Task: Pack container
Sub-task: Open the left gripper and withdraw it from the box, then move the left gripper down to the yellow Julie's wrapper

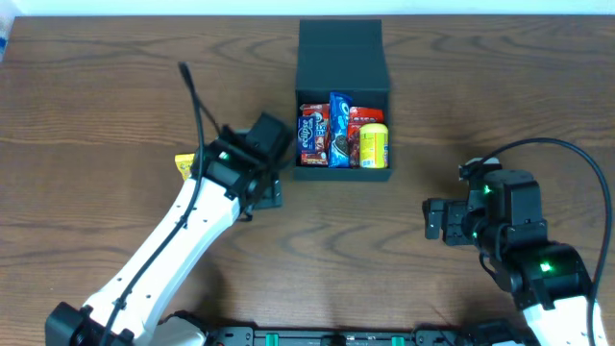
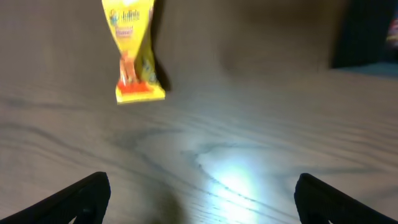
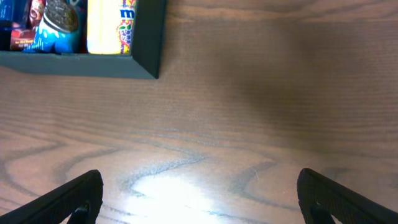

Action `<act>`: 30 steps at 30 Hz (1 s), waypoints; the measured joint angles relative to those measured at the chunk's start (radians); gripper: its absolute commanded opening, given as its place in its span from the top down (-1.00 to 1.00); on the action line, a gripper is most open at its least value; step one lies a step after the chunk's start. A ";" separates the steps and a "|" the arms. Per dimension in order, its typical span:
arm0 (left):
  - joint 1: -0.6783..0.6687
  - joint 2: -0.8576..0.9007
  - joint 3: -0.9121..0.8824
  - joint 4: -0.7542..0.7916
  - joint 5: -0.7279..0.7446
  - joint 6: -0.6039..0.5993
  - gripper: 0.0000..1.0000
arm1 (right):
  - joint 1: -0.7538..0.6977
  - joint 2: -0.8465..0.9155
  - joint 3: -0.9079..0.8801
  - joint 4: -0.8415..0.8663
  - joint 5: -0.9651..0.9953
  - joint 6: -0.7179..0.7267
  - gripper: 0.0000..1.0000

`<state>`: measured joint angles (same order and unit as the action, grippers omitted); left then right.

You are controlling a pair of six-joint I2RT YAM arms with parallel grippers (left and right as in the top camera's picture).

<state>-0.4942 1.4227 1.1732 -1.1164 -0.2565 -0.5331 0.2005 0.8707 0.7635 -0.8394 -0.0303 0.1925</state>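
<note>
The dark teal container stands at the middle far side of the table, its flap lid folded open behind it. Several snack packets stand inside, among them a blue biscuit pack and a yellow one. A loose yellow packet lies left of my left arm; in the left wrist view this yellow packet lies ahead of the fingers. My left gripper is open over bare wood. My right gripper is open and empty, right of the container.
The wooden table stretches wide on both sides of the box. A black cable rises from the left arm. The container's dark side shows at the top right of the left wrist view.
</note>
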 measured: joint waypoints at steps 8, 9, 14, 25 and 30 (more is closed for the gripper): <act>0.121 -0.013 -0.205 0.109 0.029 -0.011 -0.91 | 0.000 0.000 0.000 -0.001 0.000 0.000 -0.98; 0.140 -0.013 -0.217 0.120 0.033 -0.010 -0.91 | 0.000 0.000 0.000 0.000 0.000 0.000 -0.98; 0.232 -0.013 -0.240 0.166 0.045 0.012 -0.91 | 0.000 0.000 0.000 0.000 0.000 0.000 -0.98; 0.395 0.021 -0.246 0.368 0.048 0.087 -0.91 | 0.000 0.000 0.000 0.000 0.000 0.000 -0.98; 0.402 0.109 -0.246 0.469 0.056 0.156 -0.92 | 0.000 0.000 0.000 0.000 0.000 0.000 -0.98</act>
<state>-0.0921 1.5318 0.9268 -0.6476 -0.2005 -0.3771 0.2005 0.8707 0.7635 -0.8398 -0.0307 0.1928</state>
